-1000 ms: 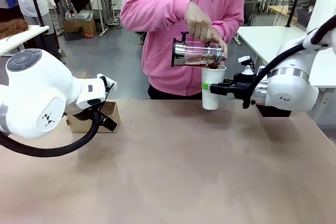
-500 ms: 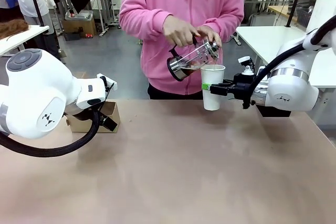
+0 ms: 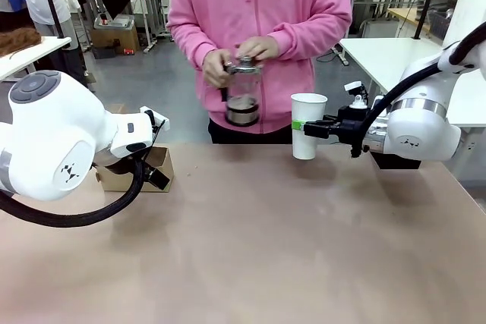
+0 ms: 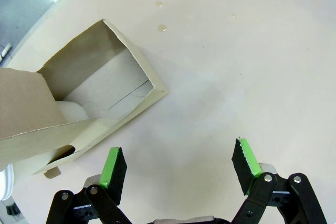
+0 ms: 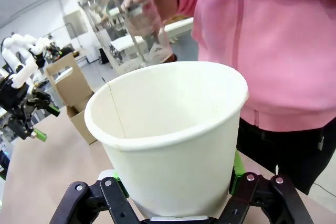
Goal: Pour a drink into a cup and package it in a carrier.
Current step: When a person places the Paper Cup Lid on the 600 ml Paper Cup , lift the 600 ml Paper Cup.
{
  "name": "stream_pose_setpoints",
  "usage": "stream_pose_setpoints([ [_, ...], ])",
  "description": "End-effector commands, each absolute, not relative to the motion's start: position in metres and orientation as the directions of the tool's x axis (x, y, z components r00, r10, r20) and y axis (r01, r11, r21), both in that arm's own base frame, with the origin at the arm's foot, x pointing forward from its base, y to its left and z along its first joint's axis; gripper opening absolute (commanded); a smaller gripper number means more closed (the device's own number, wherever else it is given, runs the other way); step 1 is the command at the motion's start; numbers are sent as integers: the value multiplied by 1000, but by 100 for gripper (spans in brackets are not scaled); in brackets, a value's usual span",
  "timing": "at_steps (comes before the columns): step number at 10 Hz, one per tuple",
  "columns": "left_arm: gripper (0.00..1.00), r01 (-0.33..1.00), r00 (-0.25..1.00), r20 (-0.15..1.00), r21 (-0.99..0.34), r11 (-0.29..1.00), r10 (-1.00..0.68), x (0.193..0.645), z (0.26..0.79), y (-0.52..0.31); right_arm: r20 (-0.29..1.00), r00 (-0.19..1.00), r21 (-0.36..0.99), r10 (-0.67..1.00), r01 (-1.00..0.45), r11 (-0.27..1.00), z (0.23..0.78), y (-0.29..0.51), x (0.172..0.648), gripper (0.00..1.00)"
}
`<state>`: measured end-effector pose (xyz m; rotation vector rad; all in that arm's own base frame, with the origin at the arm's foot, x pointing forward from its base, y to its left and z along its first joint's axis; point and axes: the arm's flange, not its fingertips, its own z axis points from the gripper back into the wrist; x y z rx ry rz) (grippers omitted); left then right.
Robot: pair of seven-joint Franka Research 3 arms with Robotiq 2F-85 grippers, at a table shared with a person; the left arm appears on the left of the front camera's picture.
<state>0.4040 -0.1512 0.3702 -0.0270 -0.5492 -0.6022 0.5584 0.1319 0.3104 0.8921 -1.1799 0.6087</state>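
Observation:
The tall white cup (image 3: pixel 307 123) stands upright just above the table's far edge, and my right gripper (image 3: pixel 307 128) is shut on its lower half. In the right wrist view the cup (image 5: pixel 168 129) sits between that gripper's (image 5: pixel 177 179) green pads, and its contents are hidden. The person holds the glass jug (image 3: pixel 243 96) upright in both hands, left of the cup, with a little brown drink (image 3: pixel 243 104) low inside. The brown cardboard carrier (image 3: pixel 137 171) sits at the far left, and my left gripper (image 4: pixel 179 161) hovers open just beside this carrier (image 4: pixel 89 93).
A few small drops (image 4: pixel 163 26) lie on the tan tabletop (image 3: pixel 250 240) past the carrier. A white table (image 3: pixel 387 55) stands behind my right arm. The person's pink-sleeved arms hang over the far edge.
The person has swung the jug away from the cup's rim, turned it upright and drawn it left to the chest. Both arms and the cup have stayed put.

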Motion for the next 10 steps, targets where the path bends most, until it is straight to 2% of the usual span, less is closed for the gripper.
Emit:
stream_pose_setpoints([
  [1,100,545,686,499,131,828,-530,404,371,-151,958,282,267,-55,-802,534,313,134,559,81],
  [10,100,545,686,499,131,828,-530,404,371,-151,958,282,267,-55,-802,534,313,134,559,81],
])
